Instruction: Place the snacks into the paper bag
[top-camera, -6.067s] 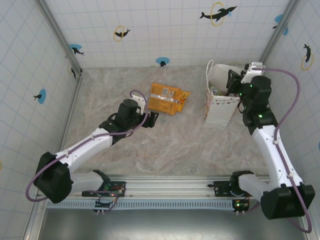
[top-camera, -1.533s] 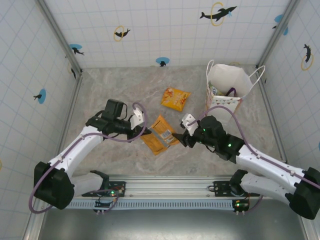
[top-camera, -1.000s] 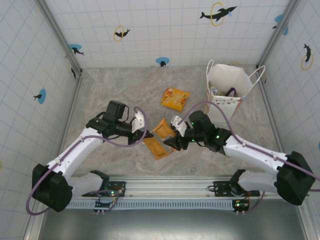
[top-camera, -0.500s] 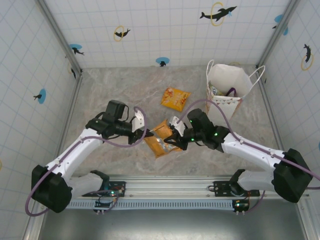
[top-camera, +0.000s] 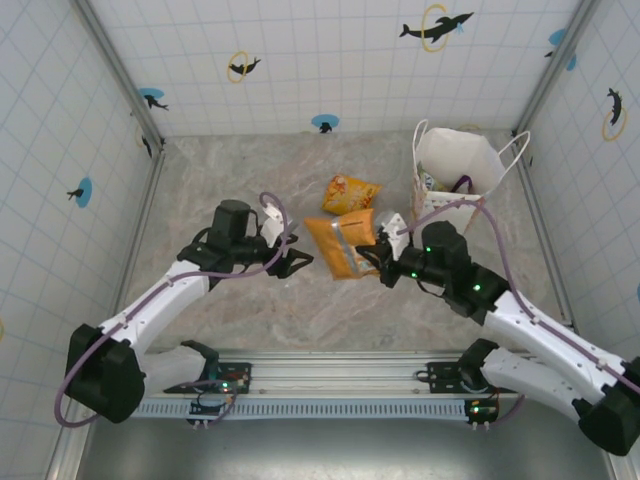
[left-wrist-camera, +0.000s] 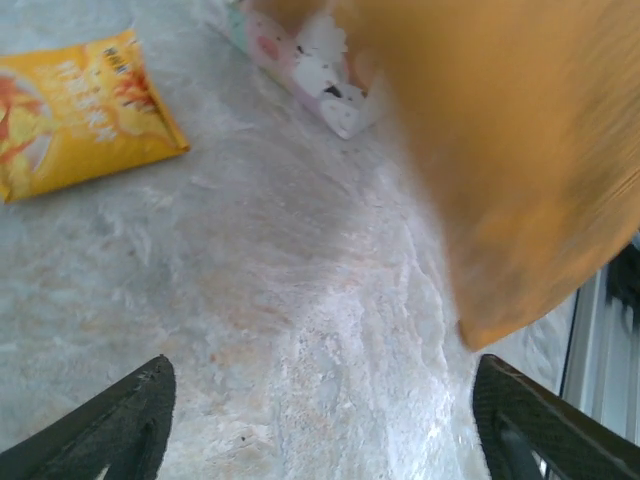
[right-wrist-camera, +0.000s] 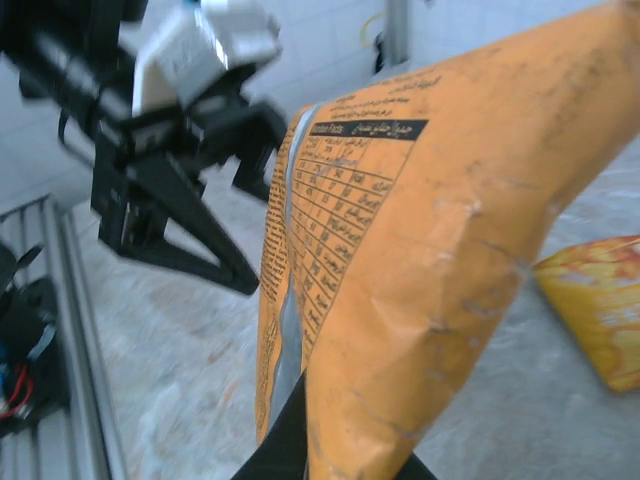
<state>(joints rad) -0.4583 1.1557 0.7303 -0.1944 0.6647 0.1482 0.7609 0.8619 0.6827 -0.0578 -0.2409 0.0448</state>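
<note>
Because the right fingers (top-camera: 375, 256) are clamped on just one edge of the flat glossy orange snack packet (top-camera: 340, 245), held above the middle of the tabletop (top-camera: 230, 180), it may swing loose or snag the rim of the tall white paper bag (top-camera: 440, 215) at the far right and topple it. The right arm stretches left, close to the bag; the left fingers (top-camera: 298, 260), spread wide and empty, point right at the packet

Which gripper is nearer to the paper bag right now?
Right. The right gripper, shut on an orange snack packet, is just left of the paper bag; the open left gripper is farther left.
</note>
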